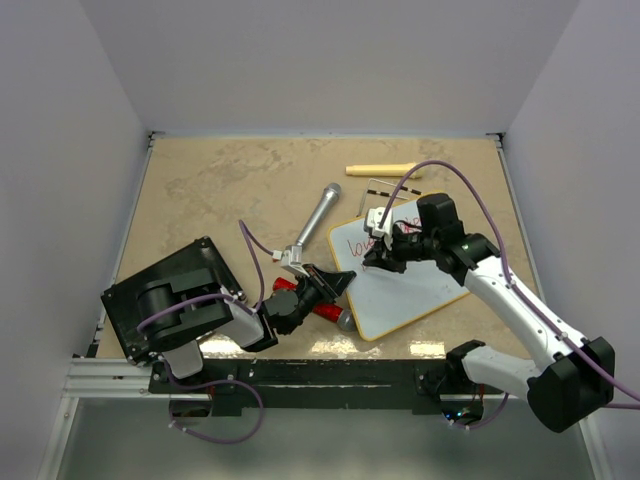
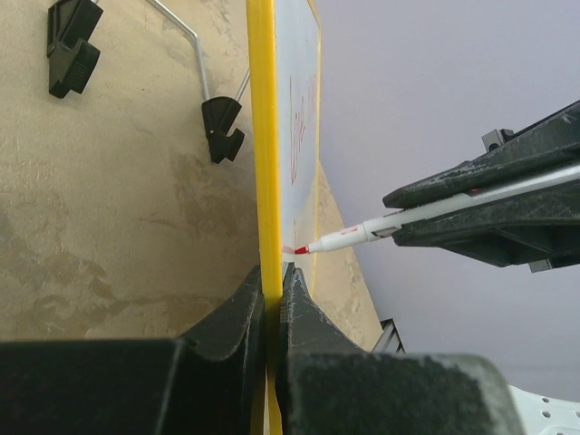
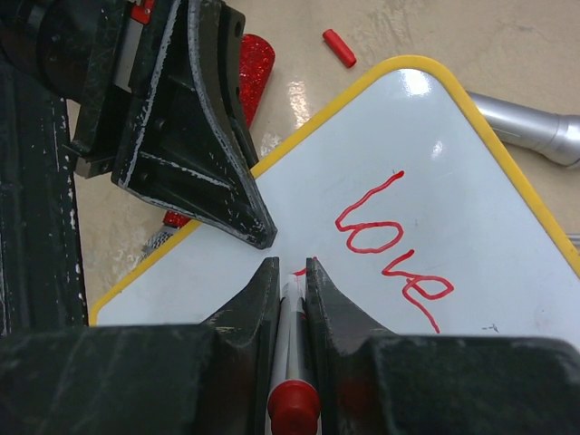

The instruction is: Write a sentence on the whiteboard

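Note:
The whiteboard lies tilted on the table right of centre, and its frame looks yellow. The red sentence starts with "love", near its far left corner. My left gripper is shut on the board's left edge, with one finger on each side of the frame. My right gripper is shut on a red marker and points down at the board. The marker tip touches the white surface just below "love", where a short red stroke starts.
A silver microphone lies left of the board, and a red glittery object lies under my left gripper. A wooden stick and the board's black wire feet lie behind it. A black flat box sits near left. A red cap lies loose.

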